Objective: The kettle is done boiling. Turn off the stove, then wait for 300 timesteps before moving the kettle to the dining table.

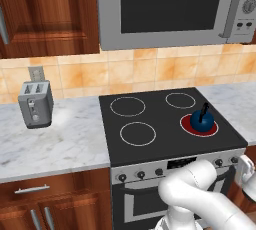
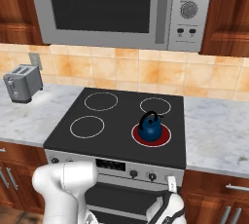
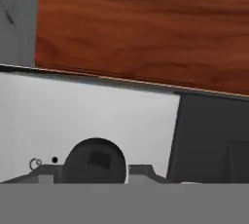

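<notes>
Down at the stove's (image 2: 116,130) front panel, the hand (image 2: 171,185) sits low at the right end of the knob row, and in the hand view a round dark knob (image 3: 95,162) on the pale steel panel fills the space right ahead of its tips. Whether the fingers are clamped on that knob or merely flanking it, I cannot tell; the tips are barely visible at the bottom edge. Up and back from the hand, on the stove's front right burner (image 2: 151,134), stands the kettle (image 2: 149,126), and that ring glows red (so the heat looks on, and the knob step seems unfinished). The coming move turns on this: the knob lies straight along the hand's pointing axis, its shaft facing out of the panel, so a twist about that axis should do it. Left of the stove, a toaster (image 1: 35,104) rests on the marble tabletop (image 1: 55,141); above hangs a microwave (image 2: 112,9).
</notes>
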Controlling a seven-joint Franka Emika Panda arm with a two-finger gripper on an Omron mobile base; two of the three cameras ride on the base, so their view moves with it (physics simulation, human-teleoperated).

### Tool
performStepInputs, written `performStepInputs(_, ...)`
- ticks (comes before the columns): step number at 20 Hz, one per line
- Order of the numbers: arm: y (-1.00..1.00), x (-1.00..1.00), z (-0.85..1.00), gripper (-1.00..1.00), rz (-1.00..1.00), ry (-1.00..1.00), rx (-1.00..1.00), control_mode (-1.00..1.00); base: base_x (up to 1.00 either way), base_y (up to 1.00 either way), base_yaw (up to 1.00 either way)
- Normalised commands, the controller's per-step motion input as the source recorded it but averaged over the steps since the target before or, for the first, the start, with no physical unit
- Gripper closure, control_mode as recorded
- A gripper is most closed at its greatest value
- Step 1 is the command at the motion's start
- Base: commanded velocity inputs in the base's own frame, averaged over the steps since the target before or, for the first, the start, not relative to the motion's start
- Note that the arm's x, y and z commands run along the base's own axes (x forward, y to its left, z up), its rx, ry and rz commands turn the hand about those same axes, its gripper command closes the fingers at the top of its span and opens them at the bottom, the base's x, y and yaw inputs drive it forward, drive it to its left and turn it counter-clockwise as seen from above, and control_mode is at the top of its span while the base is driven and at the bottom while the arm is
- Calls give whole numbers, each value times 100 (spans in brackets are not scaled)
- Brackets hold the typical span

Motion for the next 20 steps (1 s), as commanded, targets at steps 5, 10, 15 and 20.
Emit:
performStepInputs(5, -5, 0, -17, 100, 0, 4, 31, -100, 0, 0, 0)
performStepInputs(10, -1, 0, -11, 100, 0, 4, 31, -100, 0, 0, 0)
performStepInputs(15, -1, 0, -14, 100, 0, 6, 31, -100, 0, 0, 0)
performStepInputs(20, -3, 0, -17, 100, 0, 7, 31, -100, 0, 0, 0)
